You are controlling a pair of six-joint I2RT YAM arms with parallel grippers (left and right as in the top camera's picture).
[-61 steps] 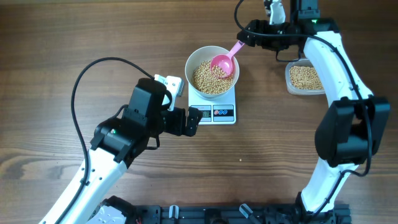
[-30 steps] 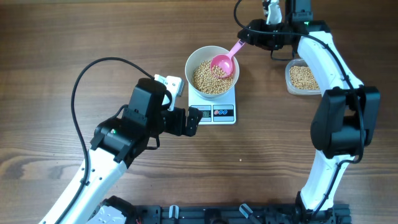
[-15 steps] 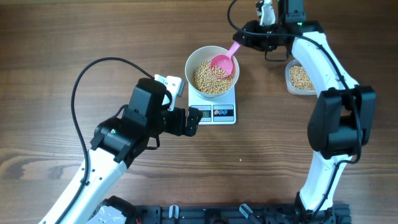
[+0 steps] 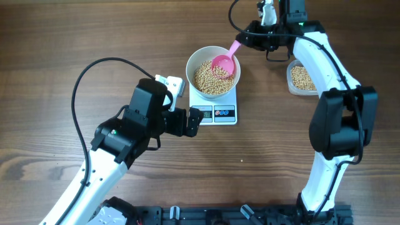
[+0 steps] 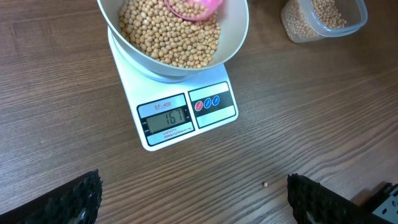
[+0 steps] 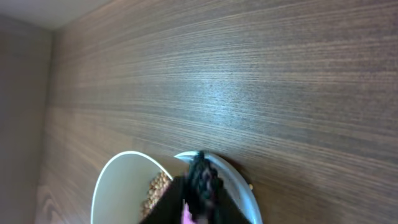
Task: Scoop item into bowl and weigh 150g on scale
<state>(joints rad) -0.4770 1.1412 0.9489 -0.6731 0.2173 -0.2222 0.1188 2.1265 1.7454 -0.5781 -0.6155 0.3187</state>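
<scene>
Brown wood-grain table (image 4: 62, 37), possibly grey wall (image 6: 18, 93)

Wooden table (image 4: 62, 37) bears scale (image 5: 186, 118), plastic tub (image 5: 295, 30) — and perhaps a stray bean (image 5: 265, 184).

Soft, even light falls from above on the wooden table (image 4: 62, 37). The overhead view is bright and sharp, with only short, pale shadows beside the arms. In the left wrist view the scale (image 5: 166, 118) is in clear focus, but the dark fingers (image 5: 68, 199) low in the view are blurred. In the right wrist view a whitish glare lies on the wood, the left side is dim, and the right end effector (image 6: 199, 186) and pink scoop (image 6: 185, 215) are out of focus.
</scene>
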